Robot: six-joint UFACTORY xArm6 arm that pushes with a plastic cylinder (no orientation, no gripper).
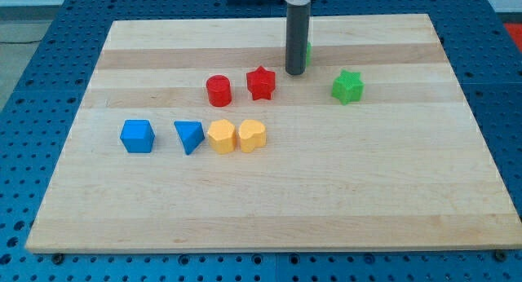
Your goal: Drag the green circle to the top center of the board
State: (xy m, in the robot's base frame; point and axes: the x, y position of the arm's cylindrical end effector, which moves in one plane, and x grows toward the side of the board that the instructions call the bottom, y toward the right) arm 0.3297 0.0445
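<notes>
The green circle (pixel 307 50) is almost wholly hidden behind my rod near the top centre of the board; only a thin green sliver shows at the rod's right edge. My tip (pixel 295 72) rests on the board just in front of it, touching or nearly so. A green star (pixel 347 86) lies to the tip's lower right.
A red star (pixel 261 82) and a red cylinder (pixel 218 91) lie left of the tip. Below them are a blue cube (pixel 137 136), a blue triangle (pixel 189 137), a yellow hexagon (pixel 221 137) and a yellow heart-like block (pixel 251 135). The wooden board (pixel 408 192) sits on a blue pegboard.
</notes>
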